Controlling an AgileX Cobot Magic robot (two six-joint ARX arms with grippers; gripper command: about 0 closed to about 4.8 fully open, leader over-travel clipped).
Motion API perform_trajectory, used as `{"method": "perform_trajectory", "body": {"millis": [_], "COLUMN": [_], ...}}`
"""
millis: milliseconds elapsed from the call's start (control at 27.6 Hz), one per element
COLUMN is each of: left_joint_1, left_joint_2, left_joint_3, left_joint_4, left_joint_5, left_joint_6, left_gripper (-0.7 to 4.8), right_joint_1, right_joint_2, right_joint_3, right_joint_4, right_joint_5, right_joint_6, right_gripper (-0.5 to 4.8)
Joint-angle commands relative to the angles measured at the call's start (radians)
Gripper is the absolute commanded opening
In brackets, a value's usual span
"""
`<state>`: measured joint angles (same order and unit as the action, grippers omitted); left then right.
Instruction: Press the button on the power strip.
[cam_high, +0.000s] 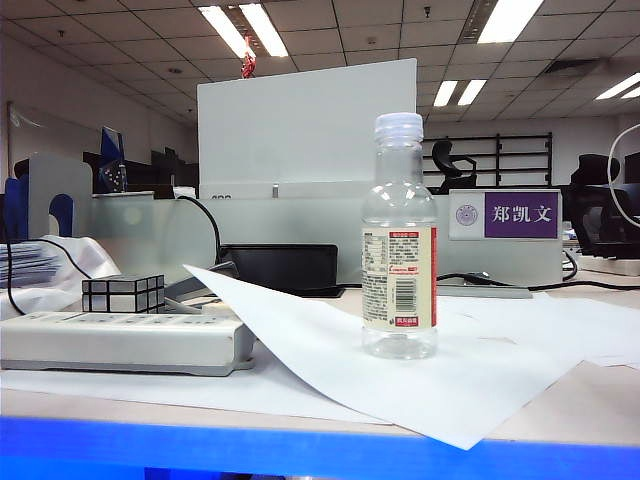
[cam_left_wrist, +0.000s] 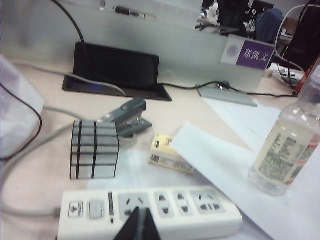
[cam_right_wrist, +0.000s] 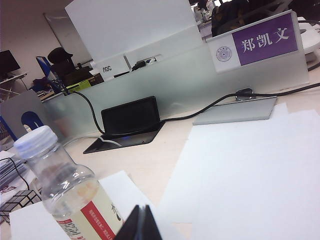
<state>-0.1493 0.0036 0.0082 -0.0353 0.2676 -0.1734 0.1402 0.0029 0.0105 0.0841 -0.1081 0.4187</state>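
Both jaws pressed together; left gripper (cam_left_wrist: 140, 223) above power strip (cam_left_wrist: 150, 212); right gripper (cam_right_wrist: 140, 223) beside bottle (cam_right_wrist: 70, 192).

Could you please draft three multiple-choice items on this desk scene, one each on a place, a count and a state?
1. Where is the mirror cube?
A. just behind the power strip
B. on top of the bottle
C. on the purple name sign

2. How many socket groups show on the power strip?
A. one
B. three
C. six

3. How does the left tool stand?
A. shut, above the strip
B. open around the cube
C. shut on the bottle

Answers: 1 A, the left wrist view shows the cube just beyond the strip. 2 B, three groups sit in a row beside the button. 3 A, its fingers meet at a point over the strip. The right tool is likewise shut, by the bottle.
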Motion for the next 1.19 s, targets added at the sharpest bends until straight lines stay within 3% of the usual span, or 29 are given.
{"method": "perform_trajectory", "body": {"millis": [36, 941, 1194], "left_joint_1": [0.000, 0.008, 0.165], "left_joint_2": [-0.002, -0.002, -0.002], "left_joint_3": [0.001, 0.002, 0.002], "left_joint_4": [-0.018, -0.018, -0.019], "left_joint_5": [-0.001, 0.000, 0.025], "left_joint_6": [0.005, 0.005, 0.005], "left_gripper": [-0.04, -0.04, -0.04], "right_joint_1": [-0.001, -0.002, -0.041], "right_joint_2": [-0.001, -0.001, -0.002], "right_joint_3": [0.001, 0.001, 0.001], "right_joint_4": [0.010, 0.010, 0.010], "right_joint_5": [0.002, 0.002, -0.002], "right_joint_6": [-0.004, -0.004, -0.004], "right_gripper": [0.03, 0.03, 0.03]}}
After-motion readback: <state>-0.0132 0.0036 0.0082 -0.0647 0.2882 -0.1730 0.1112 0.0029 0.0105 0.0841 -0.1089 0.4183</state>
